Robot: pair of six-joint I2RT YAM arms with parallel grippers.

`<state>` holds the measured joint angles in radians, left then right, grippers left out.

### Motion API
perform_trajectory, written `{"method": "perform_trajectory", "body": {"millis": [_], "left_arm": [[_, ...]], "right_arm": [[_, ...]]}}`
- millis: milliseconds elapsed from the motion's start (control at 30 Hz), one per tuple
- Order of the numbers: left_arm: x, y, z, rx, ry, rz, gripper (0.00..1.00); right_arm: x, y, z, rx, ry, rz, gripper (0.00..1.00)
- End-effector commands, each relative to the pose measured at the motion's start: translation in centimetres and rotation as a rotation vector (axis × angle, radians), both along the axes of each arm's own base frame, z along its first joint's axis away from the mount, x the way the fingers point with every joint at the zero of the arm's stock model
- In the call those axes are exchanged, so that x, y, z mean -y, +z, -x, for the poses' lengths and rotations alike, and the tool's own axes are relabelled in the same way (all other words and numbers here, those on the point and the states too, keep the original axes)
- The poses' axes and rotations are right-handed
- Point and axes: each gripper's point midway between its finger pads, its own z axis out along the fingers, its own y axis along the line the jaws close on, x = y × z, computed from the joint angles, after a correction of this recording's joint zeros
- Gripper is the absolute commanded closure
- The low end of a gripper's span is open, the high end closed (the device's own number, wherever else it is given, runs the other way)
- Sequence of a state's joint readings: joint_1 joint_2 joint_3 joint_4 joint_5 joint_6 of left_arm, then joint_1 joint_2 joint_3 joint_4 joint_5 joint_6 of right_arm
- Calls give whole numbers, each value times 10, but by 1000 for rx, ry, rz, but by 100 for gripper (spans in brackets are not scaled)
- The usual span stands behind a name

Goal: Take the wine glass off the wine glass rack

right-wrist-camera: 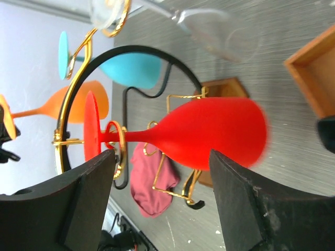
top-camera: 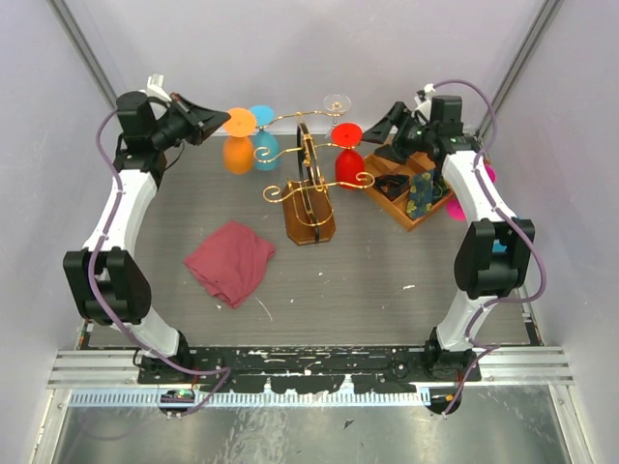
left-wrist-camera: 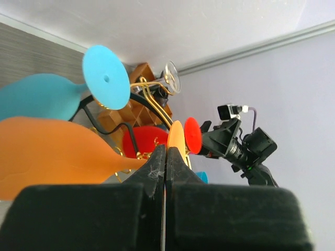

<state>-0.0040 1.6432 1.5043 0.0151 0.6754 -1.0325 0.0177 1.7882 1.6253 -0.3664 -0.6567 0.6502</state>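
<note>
Four wine glasses in all: one orange wine glass (top-camera: pixel 238 155), one blue wine glass (top-camera: pixel 266 150), one red wine glass (top-camera: pixel 349 166) and one clear wine glass (top-camera: pixel 337 101). One wine glass rack (top-camera: pixel 309 227). One dark red cloth (top-camera: pixel 230 261). One compartmented wooden tray (top-camera: pixel 390 210). Two robot arms, counted as one left arm (top-camera: pixel 121 217) and one right arm (top-camera: pixel 474 188).

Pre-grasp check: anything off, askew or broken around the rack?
Nothing broken or spilled; the left gripper holds the orange glass, and the other three hang upside down on the wine glass rack. Only oddity: a crumpled red cloth loose on the table, near-left of it.
</note>
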Motion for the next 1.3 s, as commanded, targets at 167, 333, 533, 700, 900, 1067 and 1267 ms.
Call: {"method": "perform_trajectory", "body": {"millis": [167,333,533,700,900,1067,1267], "left_arm": [[-43,11,22,33,125,-76,100],[-47,9,24,29,128,-87,100],[-53,3,26,15,132,-93,100],[-59,-3,28,-3,140,-103,100],[-65,-7,30,-13,160,-116,100],[-76,-8,33,-16,194,-156,100],[-80,-9,34,-19,199,-160,100]], "right_arm": [[-41,52,-5,149,104,-82,26],[-38,53,-8,154,86,-66,28],[-33,52,-3,155,74,-31,28],[-9,48,4,141,9,5,30],[0,64,4,165,-34,-11,30],[-5,76,2,195,-14,-67,31],[-19,65,-6,165,31,-96,32]]}}
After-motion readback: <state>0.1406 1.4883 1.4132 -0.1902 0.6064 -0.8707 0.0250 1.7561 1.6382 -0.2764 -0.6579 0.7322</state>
